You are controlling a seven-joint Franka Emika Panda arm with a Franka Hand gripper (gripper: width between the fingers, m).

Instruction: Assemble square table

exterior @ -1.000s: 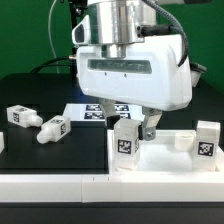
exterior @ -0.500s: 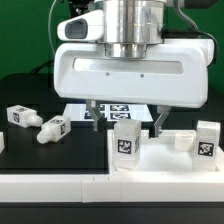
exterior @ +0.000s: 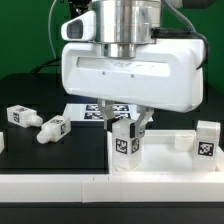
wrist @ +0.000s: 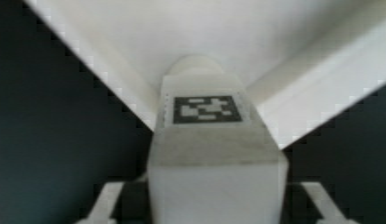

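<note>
The white square tabletop slab (exterior: 168, 160) lies at the front on the exterior view's right. A white leg with a tag (exterior: 125, 140) stands upright on its near left corner. My gripper (exterior: 127, 128) is down over this leg, jaws closed, one finger (exterior: 143, 124) on each side of it. In the wrist view the leg (wrist: 209, 120) fills the middle between my fingers (wrist: 112, 200). My gripper (wrist: 211, 206) is closed on it. Another tagged leg (exterior: 207, 139) stands on the slab's far right side.
Two tagged legs (exterior: 18, 116) (exterior: 52, 129) lie on the black table at the exterior view's left. The marker board (exterior: 92, 111) lies behind the gripper. A low white border bar (exterior: 55, 188) runs along the front edge. A small white part (exterior: 183, 141) sits on the slab.
The hand has closed, so the fingers now grip the upright leg. The gripped leg has turned a little; the other legs and slab have not moved.
</note>
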